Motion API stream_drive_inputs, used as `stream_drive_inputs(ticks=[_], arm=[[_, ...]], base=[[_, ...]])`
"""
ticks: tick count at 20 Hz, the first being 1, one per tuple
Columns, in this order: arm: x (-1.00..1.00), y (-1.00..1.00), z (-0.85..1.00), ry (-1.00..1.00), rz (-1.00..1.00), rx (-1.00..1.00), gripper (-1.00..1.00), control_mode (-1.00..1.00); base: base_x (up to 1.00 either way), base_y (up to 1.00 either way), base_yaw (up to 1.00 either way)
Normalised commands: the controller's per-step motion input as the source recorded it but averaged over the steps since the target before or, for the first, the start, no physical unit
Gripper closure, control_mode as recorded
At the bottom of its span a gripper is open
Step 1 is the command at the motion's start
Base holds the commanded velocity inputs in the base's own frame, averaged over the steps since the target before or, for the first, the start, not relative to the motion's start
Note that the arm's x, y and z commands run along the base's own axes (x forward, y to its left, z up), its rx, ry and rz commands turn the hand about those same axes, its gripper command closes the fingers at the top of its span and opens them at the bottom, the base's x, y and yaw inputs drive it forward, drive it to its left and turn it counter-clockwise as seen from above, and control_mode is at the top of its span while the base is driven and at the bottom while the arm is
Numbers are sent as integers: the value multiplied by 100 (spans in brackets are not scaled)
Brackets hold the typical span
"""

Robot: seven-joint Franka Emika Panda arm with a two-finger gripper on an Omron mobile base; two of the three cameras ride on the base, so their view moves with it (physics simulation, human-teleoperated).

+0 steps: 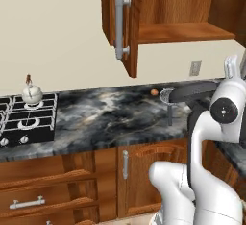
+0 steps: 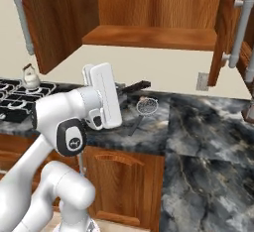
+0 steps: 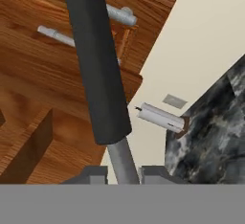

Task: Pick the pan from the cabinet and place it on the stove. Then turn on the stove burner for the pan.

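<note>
The pan (image 1: 192, 90) is a dark, flat shape hanging just above the marbled counter, right of centre in the left base view. Its dark handle (image 3: 95, 60) runs up the hand view, and the thin grey shank sits between my gripper's (image 3: 123, 173) two fingertips, which are shut on it. In the right base view, the pan's dark end (image 2: 134, 86) pokes out to the right of my white hand. The cabinet (image 1: 182, 31) (image 2: 149, 36) stands open above with a bare shelf. The stove (image 1: 29, 120) (image 2: 15, 102) lies far to the left.
A small white kettle (image 1: 32, 94) (image 2: 31, 79) stands on a rear burner. A silver mesh strainer (image 1: 166, 95) (image 2: 147, 106) lies on the counter under the pan. The open cabinet doors (image 1: 120, 22) (image 2: 238, 28) jut out overhead. A wall outlet (image 1: 195, 68) is behind.
</note>
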Motion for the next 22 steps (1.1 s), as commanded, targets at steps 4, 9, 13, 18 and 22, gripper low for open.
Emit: stream_drive_inputs(ticks=[4, 9, 13, 18, 22], arm=[[0, 0, 0, 0, 0, 0, 100, 100], [0, 0, 0, 0, 0, 0, 100, 100], [0, 0, 0, 0, 0, 0, 100, 100], [0, 0, 0, 0, 0, 0, 100, 100], [0, 0, 0, 0, 0, 0, 100, 100]], base=[[-55, 55, 0], [-50, 60, 0], [-51, 65, 0], [-50, 72, -1], [-41, 76, -2]])
